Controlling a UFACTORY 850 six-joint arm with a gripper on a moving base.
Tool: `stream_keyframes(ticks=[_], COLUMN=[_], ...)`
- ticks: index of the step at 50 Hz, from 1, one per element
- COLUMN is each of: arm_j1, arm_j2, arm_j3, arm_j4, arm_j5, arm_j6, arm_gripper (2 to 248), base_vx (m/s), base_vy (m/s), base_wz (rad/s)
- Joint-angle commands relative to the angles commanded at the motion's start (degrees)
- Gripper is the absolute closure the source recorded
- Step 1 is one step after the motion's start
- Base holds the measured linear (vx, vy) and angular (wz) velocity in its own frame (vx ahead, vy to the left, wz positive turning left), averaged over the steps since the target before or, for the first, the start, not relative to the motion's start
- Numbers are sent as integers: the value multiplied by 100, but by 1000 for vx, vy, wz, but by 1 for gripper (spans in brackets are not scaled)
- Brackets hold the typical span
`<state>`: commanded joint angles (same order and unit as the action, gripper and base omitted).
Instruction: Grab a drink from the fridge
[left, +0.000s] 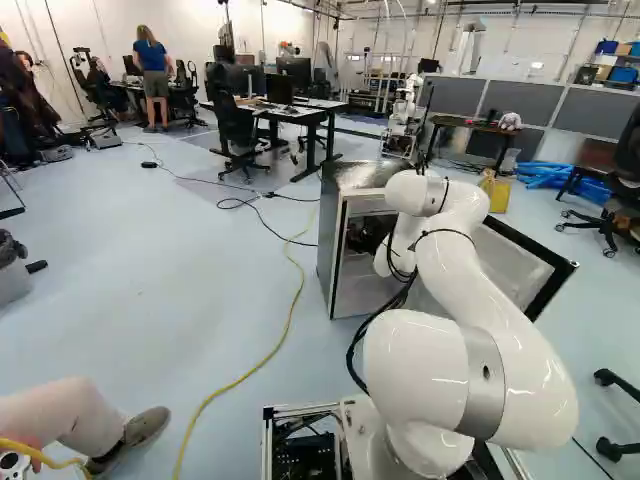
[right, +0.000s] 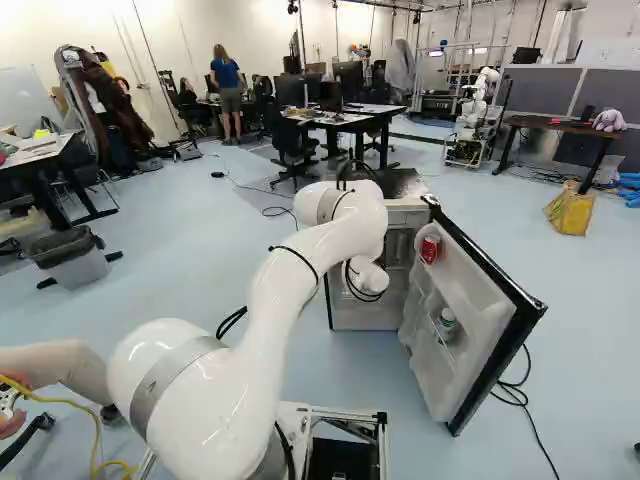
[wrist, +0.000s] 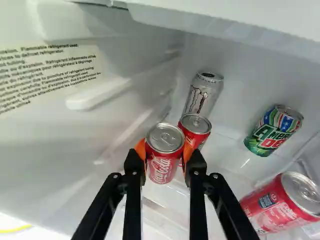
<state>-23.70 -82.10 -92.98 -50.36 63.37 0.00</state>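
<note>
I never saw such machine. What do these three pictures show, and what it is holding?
A white robot arm reaches into a small open fridge. Two pictures come from its base, behind the arm, one left and one right. The third comes from its wrist, looking along the black claw. The claw holds a red can between orange pads. Just beyond stand a second red can and a silver can; a green can and another red can are off to one side.
</note>
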Motion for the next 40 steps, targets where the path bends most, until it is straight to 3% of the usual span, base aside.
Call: stream_keyframes(ticks=[40], arm_j1=[-54], arm_j2=[196], arm_j3=[380], arm_j4=[0], arm_j5=[0], arm_j6=[0], arm_gripper=[160], base_vx=[0], base_vy=[0], base_wz=[0])
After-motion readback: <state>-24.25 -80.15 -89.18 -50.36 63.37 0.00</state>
